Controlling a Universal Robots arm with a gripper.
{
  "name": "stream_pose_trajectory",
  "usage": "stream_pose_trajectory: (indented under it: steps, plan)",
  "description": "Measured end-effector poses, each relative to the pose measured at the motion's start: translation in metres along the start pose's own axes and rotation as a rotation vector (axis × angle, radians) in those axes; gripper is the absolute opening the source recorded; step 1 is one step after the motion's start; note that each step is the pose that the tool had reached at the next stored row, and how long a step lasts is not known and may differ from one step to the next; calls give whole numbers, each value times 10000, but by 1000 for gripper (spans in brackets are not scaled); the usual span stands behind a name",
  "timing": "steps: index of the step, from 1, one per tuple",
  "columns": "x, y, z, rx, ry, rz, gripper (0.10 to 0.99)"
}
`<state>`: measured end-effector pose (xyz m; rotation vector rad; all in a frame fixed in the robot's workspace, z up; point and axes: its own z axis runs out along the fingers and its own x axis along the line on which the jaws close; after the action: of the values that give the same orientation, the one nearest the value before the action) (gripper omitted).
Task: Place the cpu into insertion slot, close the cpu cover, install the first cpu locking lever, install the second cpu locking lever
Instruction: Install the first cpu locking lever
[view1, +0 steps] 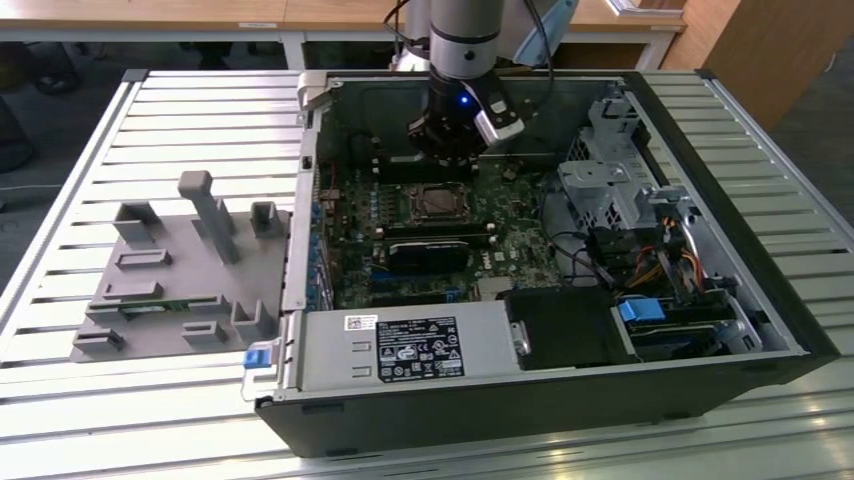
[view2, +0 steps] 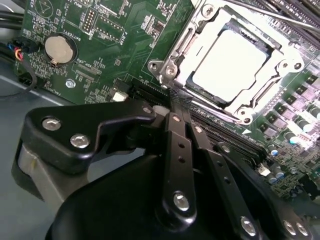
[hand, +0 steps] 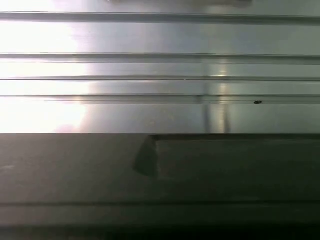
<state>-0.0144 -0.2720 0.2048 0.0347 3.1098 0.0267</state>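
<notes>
Your cpu (view2: 231, 61) already sits in the insertion slot (view2: 197, 80), and in the second wrist view the cpu cover (view2: 260, 97) lies flat over it, its silvery frame ringing the chip's pale top. So the first two steps look done to you; the locking levers are what is left, and I cannot make out from these pictures whether either thin rod is latched yet. The gripper (view2: 172, 102) hangs low inside the open computer case (view1: 747, 300), its two black fingers (view2: 177, 145) drawn together with no gap between them and nothing caught there, the tips just beside the socket's edge near one corner screw of the frame. In the exterior view the gripper (view1: 447, 150) stands at about 12 o'clock from the socket (view1: 438, 203) on the green motherboard (view1: 521, 230), close above it, while a grey fixture block (view1: 180, 275) rests well apart at 9 o'clock on the slatted worktop (view1: 80, 150). That view gives you the whole layout but hides the fingertips; the second wrist view gives you the seated chip and a coin battery (view2: 60, 48). The first wrist view offers you metal slats (hand: 160, 65) and a dark case edge (hand: 160, 175).
</notes>
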Motion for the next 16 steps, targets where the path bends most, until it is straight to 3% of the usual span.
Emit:
stream_pose_trajectory:
  steps: [7,16]
  plan:
    - [-2,-69,-11,3,2,1,106]
    - [-5,-102,-97,1,1,2,106]
